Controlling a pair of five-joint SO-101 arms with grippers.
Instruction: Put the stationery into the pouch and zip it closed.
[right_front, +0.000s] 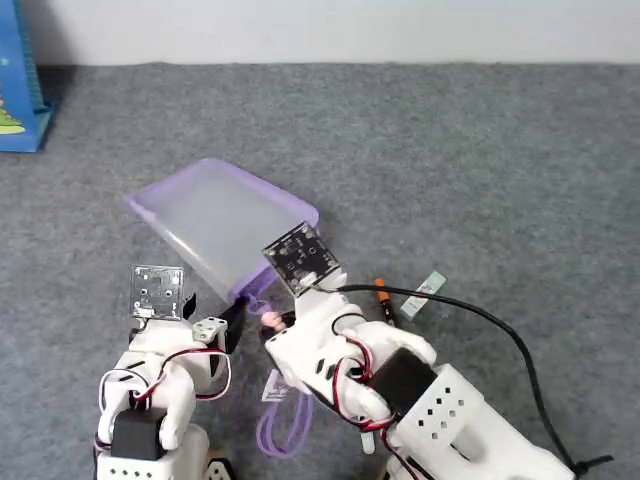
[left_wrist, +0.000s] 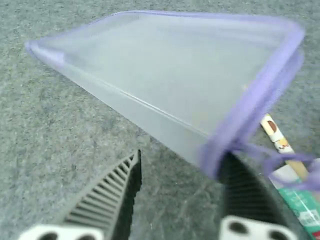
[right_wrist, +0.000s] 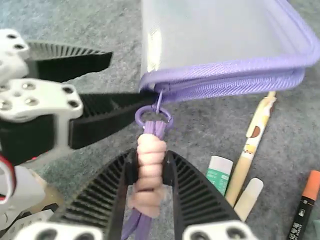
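The translucent pouch (right_front: 222, 222) with purple zip trim is mid-table, its near corner held up off the table. My right gripper (right_wrist: 150, 162) is shut on the pink zipper charm (right_wrist: 149, 172), which hangs from a purple ring and cord at the pouch's near corner (right_wrist: 159, 95). My left gripper (left_wrist: 180, 187) is open, its two black fingers (left_wrist: 119, 192) on either side of that same corner, one touching the trim. Outside the pouch lie a printed pencil (right_wrist: 252, 145), a green-and-white eraser (right_wrist: 220, 172), a white piece (right_wrist: 248, 197) and an orange marker (right_front: 383, 298).
A loop of purple cord (right_front: 285, 425) and a white tag (right_front: 275, 385) trail between the two arms. A pale green strip (right_front: 425, 293) lies right of the marker. A blue box (right_front: 20, 95) stands at the far left edge. Grey carpet surrounds the pouch.
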